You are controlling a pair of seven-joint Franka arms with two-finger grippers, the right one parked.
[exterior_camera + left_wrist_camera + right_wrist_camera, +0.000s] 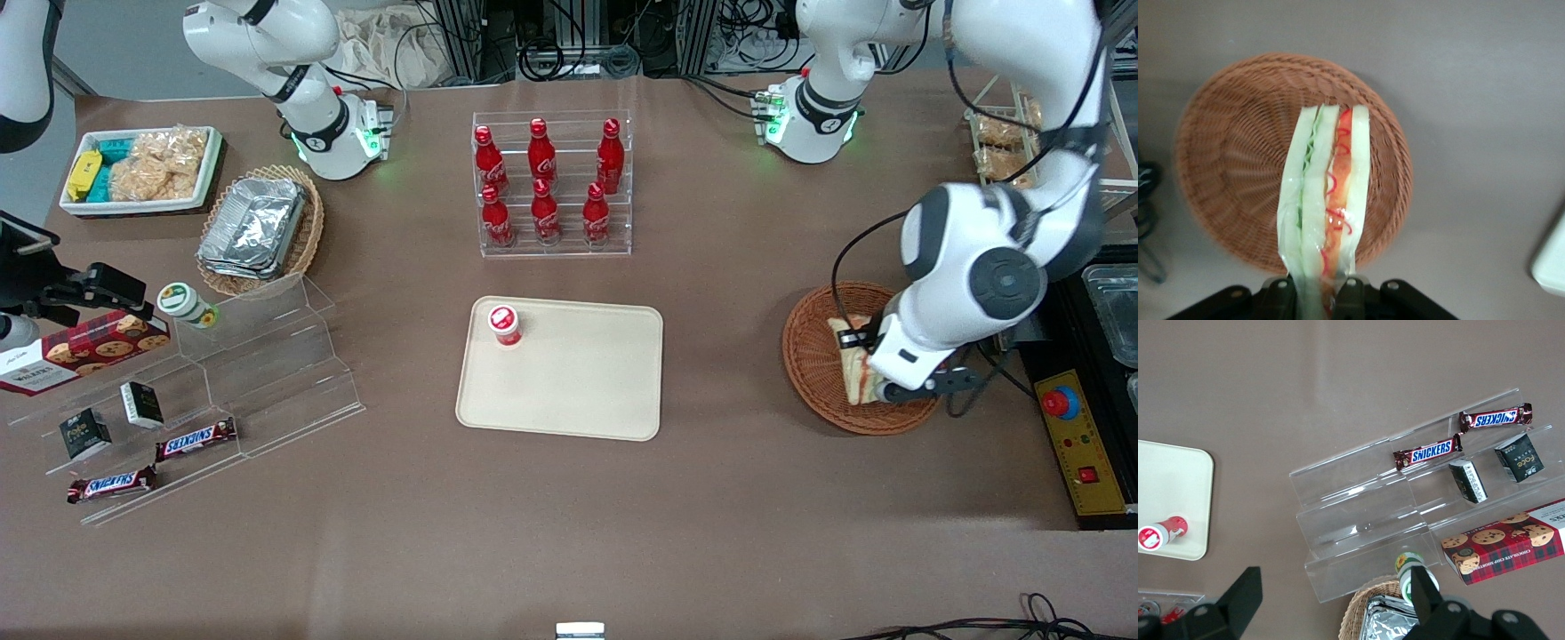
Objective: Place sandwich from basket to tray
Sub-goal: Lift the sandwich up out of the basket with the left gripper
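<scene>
My gripper (1319, 293) is shut on the wrapped sandwich (1327, 200), a wedge of white bread with red and green layers, held above the reddish-brown wicker basket (1231, 167). In the front view the sandwich (855, 364) shows partly under the arm's wrist, over the basket (813, 356) toward the working arm's end of the table. The gripper (876, 378) itself is mostly hidden there by the arm. The beige tray (578, 382) lies at the table's middle, with a small red-capped bottle (504, 324) standing on one corner.
A clear rack of red cola bottles (553, 182) stands farther from the front camera than the tray. A control box with a red button (1071, 427) sits beside the basket. A clear stepped shelf with snacks (178, 400) lies toward the parked arm's end.
</scene>
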